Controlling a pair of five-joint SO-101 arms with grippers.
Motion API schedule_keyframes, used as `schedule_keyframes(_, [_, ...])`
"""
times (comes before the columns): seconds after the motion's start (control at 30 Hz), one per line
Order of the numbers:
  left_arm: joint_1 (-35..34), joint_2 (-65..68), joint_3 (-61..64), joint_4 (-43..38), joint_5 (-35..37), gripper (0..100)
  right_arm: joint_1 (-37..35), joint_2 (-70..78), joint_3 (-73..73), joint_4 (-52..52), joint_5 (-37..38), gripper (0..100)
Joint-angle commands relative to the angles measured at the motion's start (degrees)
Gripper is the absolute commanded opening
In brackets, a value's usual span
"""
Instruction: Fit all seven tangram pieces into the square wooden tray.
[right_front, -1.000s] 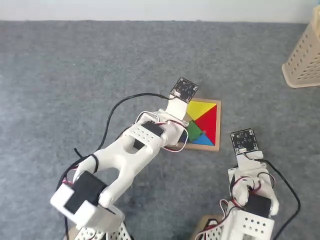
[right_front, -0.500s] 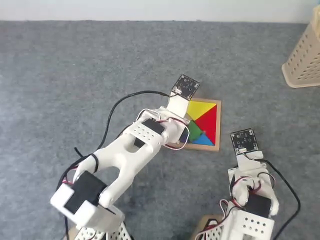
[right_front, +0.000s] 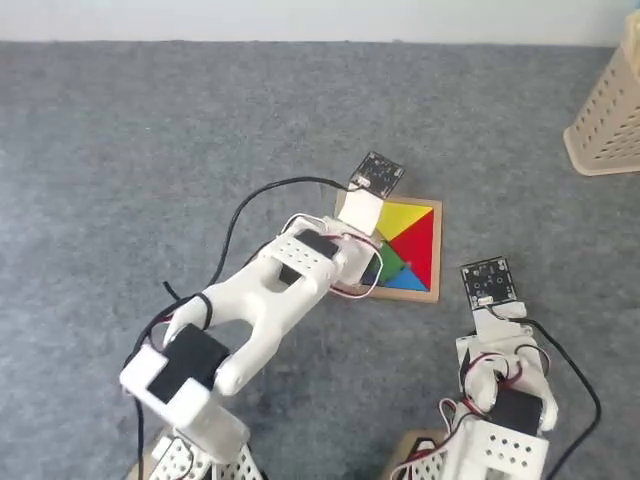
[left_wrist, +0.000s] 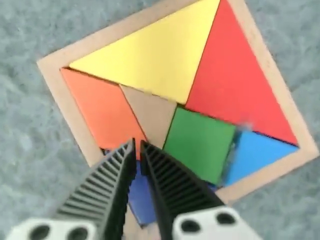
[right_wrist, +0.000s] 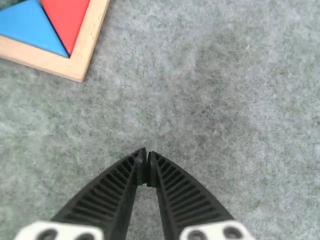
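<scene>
The square wooden tray holds a yellow triangle, a red triangle, an orange parallelogram, a green square and a light blue triangle. A tan triangular piece shows in the tray's middle. My left gripper hovers shut over the orange piece's edge, above a dark blue piece that its fingers partly hide. In the high view the left arm covers the tray's left side. My right gripper is shut over bare carpet, beside the tray's corner.
Grey carpet surrounds the tray. A beige perforated basket stands at the far right. The right arm sits near the front edge, just right of the tray.
The left arm has swung slightly right and farther over the tray. The right arm has kept still.
</scene>
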Motion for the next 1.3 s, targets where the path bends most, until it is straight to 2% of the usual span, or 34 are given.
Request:
schedule_keyframes(0.0, [-0.35, -4.92, 0.4, 0.18, -0.62, 2, 0.75, -0.84, 1.05, 0.57, 0.44, 0.8])
schedule_keyframes(0.57, [0.26, -7.21, 3.03, 0.53, -0.62, 2, 0.75, -0.84, 1.05, 0.57, 0.44, 0.8])
schedule_keyframes(0.73, [2.64, -7.47, 3.21, 2.46, -6.33, 2, 0.75, -0.84, 1.05, 0.57, 0.44, 0.8])
schedule_keyframes(0.83, [0.44, -8.35, 3.12, 2.29, -6.86, 2, 0.75, -0.84, 1.05, 0.57, 0.44, 0.8])
schedule_keyframes(1.0, [-5.36, -18.64, 7.6, 0.0, -2.29, 1, 0.48, -0.84, 1.05, 0.57, 0.44, 0.8])
schedule_keyframes(1.13, [-6.77, -32.09, 17.63, -5.45, -2.46, 1, 0.4, -0.84, 1.05, 0.57, 0.44, 0.8])
schedule_keyframes(1.27, [-6.86, -42.99, 27.56, -8.44, -5.89, 2, 0.57, -0.84, 1.05, 0.57, 0.44, 0.8])
